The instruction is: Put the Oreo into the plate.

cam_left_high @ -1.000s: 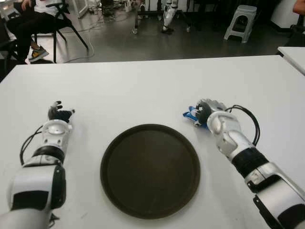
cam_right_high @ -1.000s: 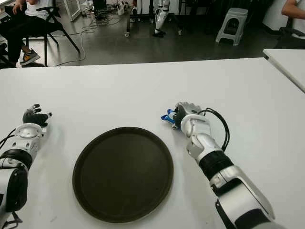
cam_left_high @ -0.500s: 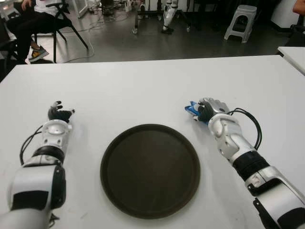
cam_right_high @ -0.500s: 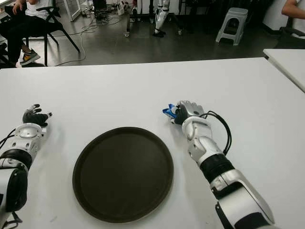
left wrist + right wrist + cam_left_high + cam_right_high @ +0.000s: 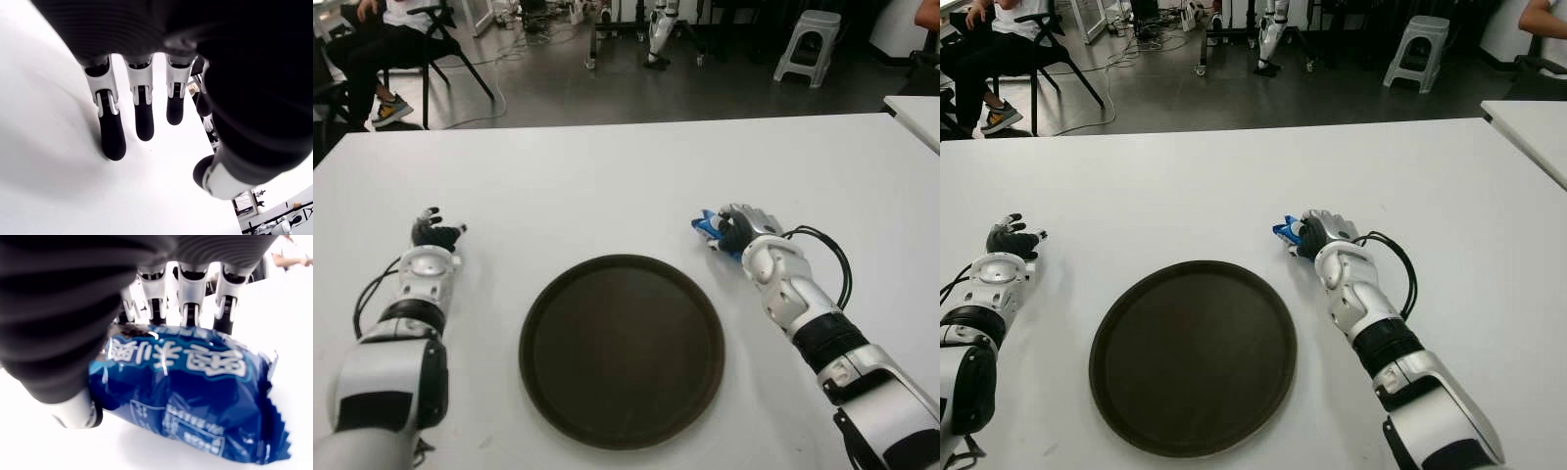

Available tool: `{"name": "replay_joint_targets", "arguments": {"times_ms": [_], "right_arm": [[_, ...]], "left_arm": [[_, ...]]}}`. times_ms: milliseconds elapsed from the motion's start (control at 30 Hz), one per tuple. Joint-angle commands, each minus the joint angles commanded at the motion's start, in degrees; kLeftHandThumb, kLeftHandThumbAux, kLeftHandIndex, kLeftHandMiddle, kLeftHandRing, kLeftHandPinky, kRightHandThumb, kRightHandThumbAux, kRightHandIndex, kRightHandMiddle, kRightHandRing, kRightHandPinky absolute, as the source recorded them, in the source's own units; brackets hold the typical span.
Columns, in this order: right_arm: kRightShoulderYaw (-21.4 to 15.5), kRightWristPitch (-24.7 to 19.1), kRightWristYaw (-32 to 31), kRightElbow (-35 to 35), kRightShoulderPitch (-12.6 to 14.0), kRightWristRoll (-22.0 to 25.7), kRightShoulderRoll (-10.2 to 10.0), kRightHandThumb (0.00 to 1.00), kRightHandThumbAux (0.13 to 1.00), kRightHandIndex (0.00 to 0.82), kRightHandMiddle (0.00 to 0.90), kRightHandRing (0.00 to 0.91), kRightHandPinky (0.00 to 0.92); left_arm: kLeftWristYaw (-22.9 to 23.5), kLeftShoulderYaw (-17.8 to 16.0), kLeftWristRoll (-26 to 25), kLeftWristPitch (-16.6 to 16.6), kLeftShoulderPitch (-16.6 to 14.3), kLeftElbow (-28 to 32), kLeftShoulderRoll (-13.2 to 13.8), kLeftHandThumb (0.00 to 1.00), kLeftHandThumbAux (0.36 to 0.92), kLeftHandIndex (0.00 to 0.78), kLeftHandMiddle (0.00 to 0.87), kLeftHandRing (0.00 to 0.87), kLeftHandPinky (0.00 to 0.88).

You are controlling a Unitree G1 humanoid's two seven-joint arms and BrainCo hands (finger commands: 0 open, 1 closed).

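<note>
Head stereo pair overlooks table (image 5: 607, 176); wrist cameras close under palms.

The Oreo packet (image 5: 195, 396) is glossy blue plastic film, crinkled, with a sawtooth sealed edge at the lower right of the right wrist view. The right hand (image 5: 736, 227) clasping it has white glossy plastic finger links and matt black ribbed rubber on the palm. The left hand (image 5: 435, 233), at the left of the eye view, has the same finish, with smooth black fingertips (image 5: 112, 142). The plate (image 5: 622, 351), lower centre, is dark brown and matt. The table (image 5: 607, 176) is smooth, white, faintly sheeny
</note>
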State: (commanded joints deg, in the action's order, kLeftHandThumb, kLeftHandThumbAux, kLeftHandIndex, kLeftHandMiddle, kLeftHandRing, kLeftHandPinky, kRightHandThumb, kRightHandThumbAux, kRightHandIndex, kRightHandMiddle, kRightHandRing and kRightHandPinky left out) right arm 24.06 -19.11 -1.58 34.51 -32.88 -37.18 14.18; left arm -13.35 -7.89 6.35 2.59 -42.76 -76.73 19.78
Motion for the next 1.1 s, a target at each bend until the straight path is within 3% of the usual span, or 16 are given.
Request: {"name": "replay_joint_targets", "arguments": {"times_ms": [500, 867, 1100], "right_arm": [[0.0, -0.8, -0.6, -0.8, 0.1, -0.3, 0.0, 0.717, 0.709, 0.443, 0.745, 0.681, 0.786], [-1.1, 1.2, 2.1, -1.9, 0.8, 0.3, 0.1, 0.721, 0.708, 0.443, 0.782, 0.788, 0.811], [-3.8, 5.3, 4.0, -4.0, 1.6, 2.8, 0.1, 0.722, 0.708, 0.443, 0.813, 0.806, 0.816]], "left_arm": [[0.3, 0.3, 0.2, 0.1, 0.0, 0.0, 0.1, 0.299, 0.776, 0.087, 0.138, 0.161, 0.170], [0.2, 0.2, 0.1, -0.2, 0.0, 0.1, 0.0, 0.297, 0.779, 0.089, 0.140, 0.171, 0.193], [0.2, -0.1, -0.2, 0.2, 0.0, 0.1, -0.1, 0.333, 0.786, 0.094, 0.141, 0.173, 0.205]]}}
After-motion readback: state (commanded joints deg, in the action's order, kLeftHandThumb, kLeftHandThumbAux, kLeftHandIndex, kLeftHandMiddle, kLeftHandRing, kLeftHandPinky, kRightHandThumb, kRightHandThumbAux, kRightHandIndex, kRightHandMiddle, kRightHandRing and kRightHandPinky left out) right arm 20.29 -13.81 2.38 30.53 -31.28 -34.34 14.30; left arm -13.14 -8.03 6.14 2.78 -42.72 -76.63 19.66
